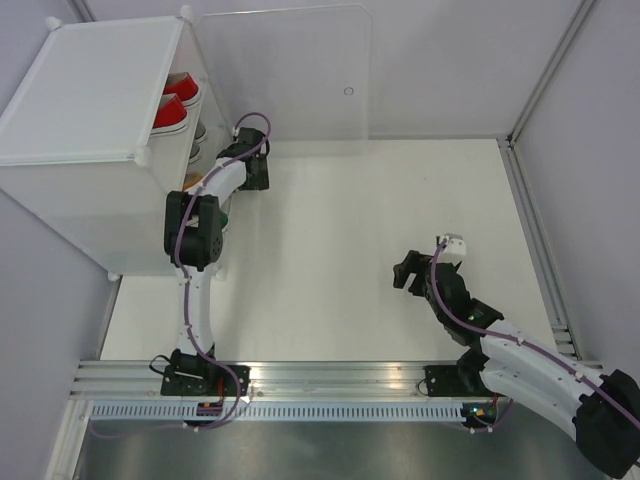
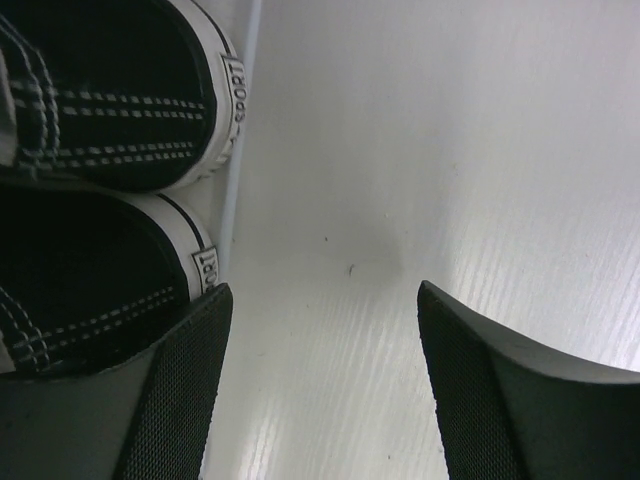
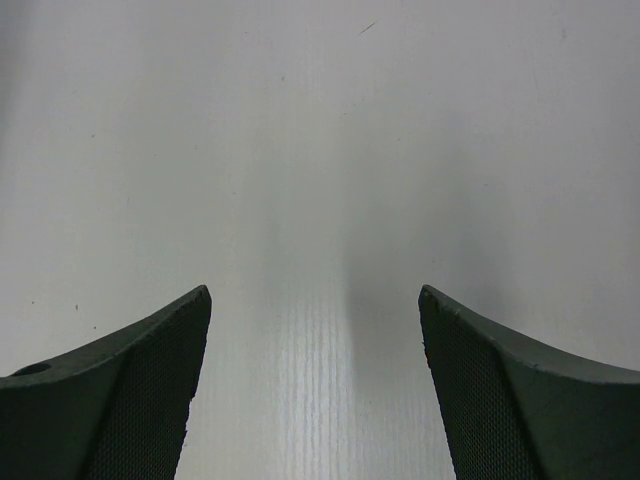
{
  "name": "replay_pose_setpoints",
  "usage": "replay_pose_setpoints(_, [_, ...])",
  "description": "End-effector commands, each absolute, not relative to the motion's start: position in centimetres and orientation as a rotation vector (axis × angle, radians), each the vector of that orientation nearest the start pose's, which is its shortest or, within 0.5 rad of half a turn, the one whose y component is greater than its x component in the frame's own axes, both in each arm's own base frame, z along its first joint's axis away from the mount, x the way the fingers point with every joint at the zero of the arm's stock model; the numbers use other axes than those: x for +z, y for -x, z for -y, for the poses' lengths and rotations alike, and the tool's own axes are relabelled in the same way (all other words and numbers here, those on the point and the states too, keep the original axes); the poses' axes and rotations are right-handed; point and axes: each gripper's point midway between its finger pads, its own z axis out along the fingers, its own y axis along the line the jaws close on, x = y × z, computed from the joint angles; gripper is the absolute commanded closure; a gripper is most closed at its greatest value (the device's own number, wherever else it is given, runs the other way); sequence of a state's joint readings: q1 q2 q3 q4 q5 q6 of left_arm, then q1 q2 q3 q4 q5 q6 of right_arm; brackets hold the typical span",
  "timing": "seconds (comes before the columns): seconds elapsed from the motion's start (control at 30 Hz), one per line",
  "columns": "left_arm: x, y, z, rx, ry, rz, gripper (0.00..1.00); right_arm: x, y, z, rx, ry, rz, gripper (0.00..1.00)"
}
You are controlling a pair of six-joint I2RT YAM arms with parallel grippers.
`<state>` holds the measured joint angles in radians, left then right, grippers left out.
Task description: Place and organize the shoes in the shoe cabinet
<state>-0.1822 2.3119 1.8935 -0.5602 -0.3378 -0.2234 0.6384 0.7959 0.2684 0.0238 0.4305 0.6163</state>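
The left pincer [image 2: 325,295] stands released and empty just right of two black canvas sneakers with white stitching [image 2: 100,110], heels side by side, apparently inside the large translucent white plastic shoe cabinet [image 1: 90,110] at the far left. It should level the heels, then back out straight. Only the wrist view shows this pair; only overhead shows red canvas sneakers [image 1: 172,108] shelved. The right pincer [image 3: 315,295] hangs released over the white counter [image 1: 340,220].

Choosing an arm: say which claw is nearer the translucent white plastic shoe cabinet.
Left. The left claw is at the cabinet's open front, beside black canvas sneakers; the right claw hovers over the white table, well apart.
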Motion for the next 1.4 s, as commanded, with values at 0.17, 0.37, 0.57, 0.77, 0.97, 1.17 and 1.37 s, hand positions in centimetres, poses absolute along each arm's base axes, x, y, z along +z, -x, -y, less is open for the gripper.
replay_pose_setpoints(0.17, [16.5,-52.6,13.3,0.023,-0.003,-2.294,0.20,12.6,-26.6,-14.8,0.456,-0.181,-1.961,0.10])
replay_pose_setpoints(0.37, [23.5,-48.8,16.2,-0.104,-0.063,-2.185,0.18,17.6,-29.0,-15.6,0.433,-0.145,-1.881,0.09])
replay_pose_setpoints(0.57, [29.8,-41.5,15.6,-0.221,-0.099,-2.074,0.09,24.1,-35.7,-16.1,0.436,-0.115,-1.798,0.09])
replay_pose_setpoints(0.77, [31.6,-34.4,13.7,-0.308,-0.120,-2.003,0.00,27.7,-44.1,-16.1,0.505,-0.100,-1.671,0.04])
replay_pose_setpoints(0.97, [30.7,-29.9,13.0,-0.360,-0.198,-1.941,0.00,27.8,-51.9,-17.9,0.725,0.080,-1.643,0.08])
replay_pose_setpoints(1.17, [29.3,-28.4,11.7,-0.351,-0.182,-1.832,0.01,25.6,-57.4,-17.4,0.744,0.156,-1.557,0.02])
replay_pose_setpoints(1.37, [29.9,-28.2,10.6,-0.302,-0.161,-1.761,0.01,23.6,-61.3,-18.4,0.694,0.295,-1.500,0.02])
